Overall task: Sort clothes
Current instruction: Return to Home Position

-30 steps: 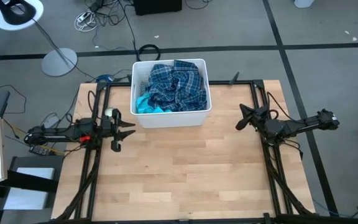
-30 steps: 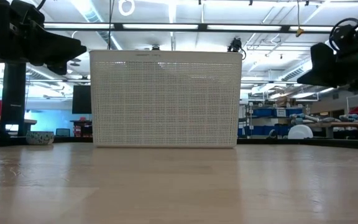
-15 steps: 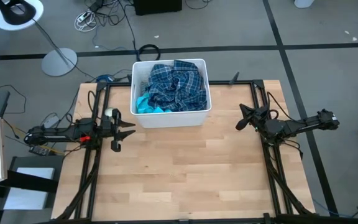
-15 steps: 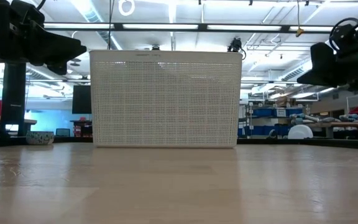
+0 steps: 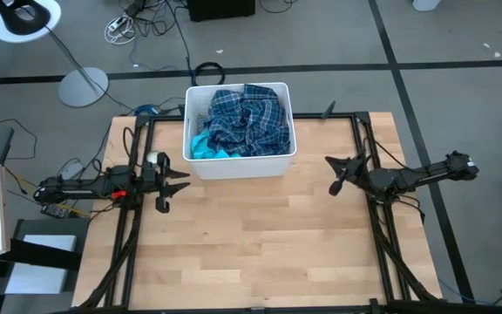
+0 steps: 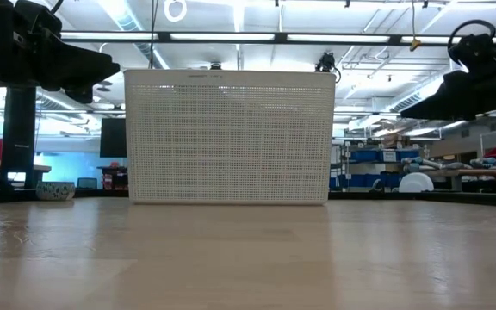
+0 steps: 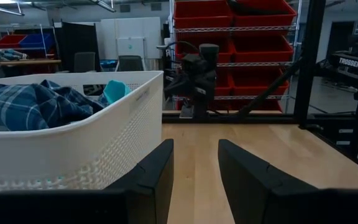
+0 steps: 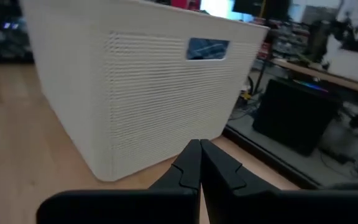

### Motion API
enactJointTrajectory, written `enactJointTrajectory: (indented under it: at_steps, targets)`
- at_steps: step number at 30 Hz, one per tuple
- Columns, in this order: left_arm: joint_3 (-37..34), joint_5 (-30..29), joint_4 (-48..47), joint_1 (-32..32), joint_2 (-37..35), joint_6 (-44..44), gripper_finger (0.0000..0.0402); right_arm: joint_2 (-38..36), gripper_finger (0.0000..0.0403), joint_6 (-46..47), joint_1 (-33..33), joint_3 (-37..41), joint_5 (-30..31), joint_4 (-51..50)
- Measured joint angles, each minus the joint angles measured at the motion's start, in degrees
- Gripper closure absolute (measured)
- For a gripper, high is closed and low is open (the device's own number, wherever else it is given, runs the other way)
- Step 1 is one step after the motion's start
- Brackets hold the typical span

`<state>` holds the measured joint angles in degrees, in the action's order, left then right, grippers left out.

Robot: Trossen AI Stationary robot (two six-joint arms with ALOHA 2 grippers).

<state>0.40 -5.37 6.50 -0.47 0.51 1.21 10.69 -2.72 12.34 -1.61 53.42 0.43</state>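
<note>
Sitting heaped in the white bin [image 5: 238,166] at the far edge of the table [image 5: 260,244]: the clothes [image 5: 238,126], with a plaid shirt [image 5: 251,112] on top and a turquoise piece [image 5: 200,148] tucked into the corner nearest the left arm. No cloth to be seen on the boards.

Reads as the opening step, with the sorting still to be done. Places the left gripper [image 5: 184,180] just beside the bin's near corner on its own side, fingers parted and holding nothing. Places the right gripper [image 5: 331,174] well apart from the bin on the other side, fingers pressed together on nothing.

Calls next for nothing delicate: bring an open gripper over the bin, keep clear of the bin wall, lift out a piece of clothing.

Shows from above what the table-level view cannot, namely the bin's contents, hidden there behind the perforated front wall [image 6: 228,138]. Gives, from the left wrist, the gap between the fingers [image 7: 148,180] and plaid and turquoise peeping over the rim. Gives, from the right wrist, the fingertips meeting and the bin's handle slot [image 8: 207,48], with blue plaid cloth showing through it. Leaves finger state unreadable at table level, with only dark arm bulk at both upper corners.
</note>
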Motion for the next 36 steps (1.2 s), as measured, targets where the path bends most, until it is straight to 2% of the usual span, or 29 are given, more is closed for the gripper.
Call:
enactJointTrajectory:
  at_steps: [36]
  targets:
    - [0.00, 0.00, 0.00, 0.00, 0.00, 0.00, 0.0270, 0.18, 0.0398, -1.49, -0.02, 0.09, -0.88, 0.37]
